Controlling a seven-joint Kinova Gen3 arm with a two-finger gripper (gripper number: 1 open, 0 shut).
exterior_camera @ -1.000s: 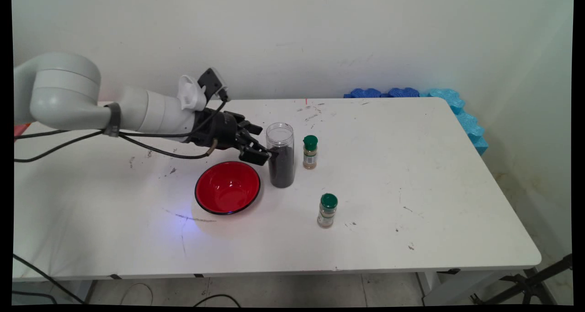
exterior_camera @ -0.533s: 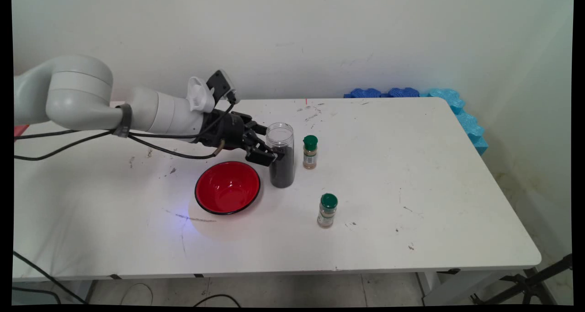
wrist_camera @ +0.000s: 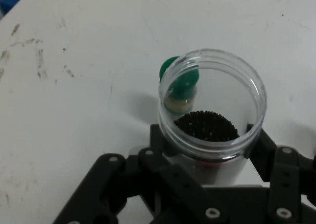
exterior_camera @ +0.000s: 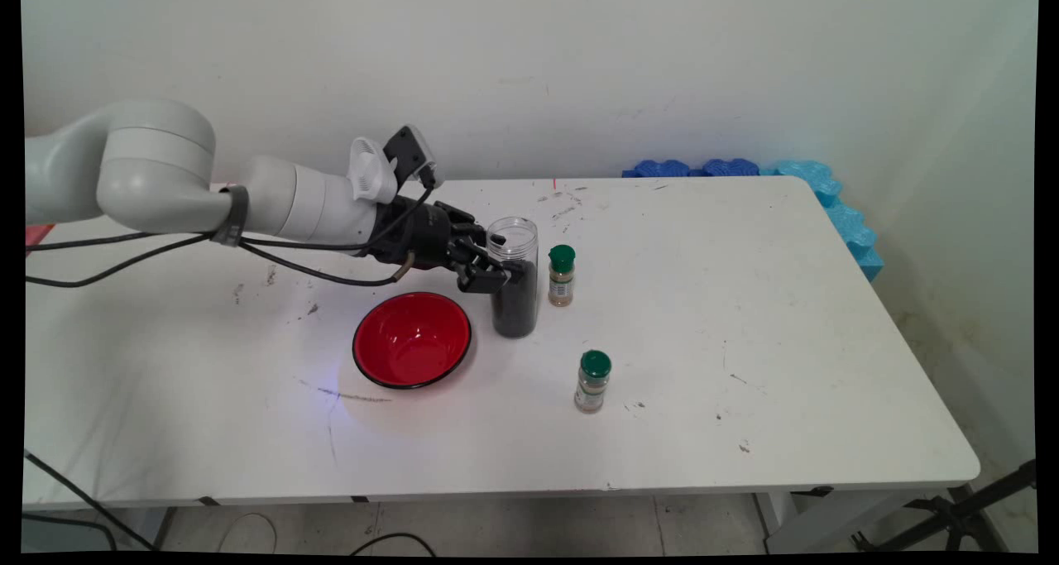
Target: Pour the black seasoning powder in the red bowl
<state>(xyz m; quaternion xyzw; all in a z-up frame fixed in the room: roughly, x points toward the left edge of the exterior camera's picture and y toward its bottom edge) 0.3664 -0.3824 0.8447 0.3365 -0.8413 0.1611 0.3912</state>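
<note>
My black gripper (exterior_camera: 501,275) reaches in from the left and is shut on a tall clear open-topped jar (exterior_camera: 515,299) partly filled with dark grains. In the hand view the jar (wrist_camera: 212,105) stands between my two fingers (wrist_camera: 261,145), which press its sides. A small spice bottle with a green lid (exterior_camera: 561,275) stands just right of the jar and shows behind it in the hand view (wrist_camera: 178,81). A red bowl (exterior_camera: 412,339) lies on the table just in front and to the left of the gripper.
A second green-lidded spice bottle (exterior_camera: 592,380) stands nearer the front, right of the bowl. Blue foam pieces (exterior_camera: 827,193) line the table's back right corner. Black cables hang from the arm over the white table's (exterior_camera: 745,317) left part.
The gripper has moved right, from beside the jar to around it, and closed on it. The jar has shifted slightly right.
</note>
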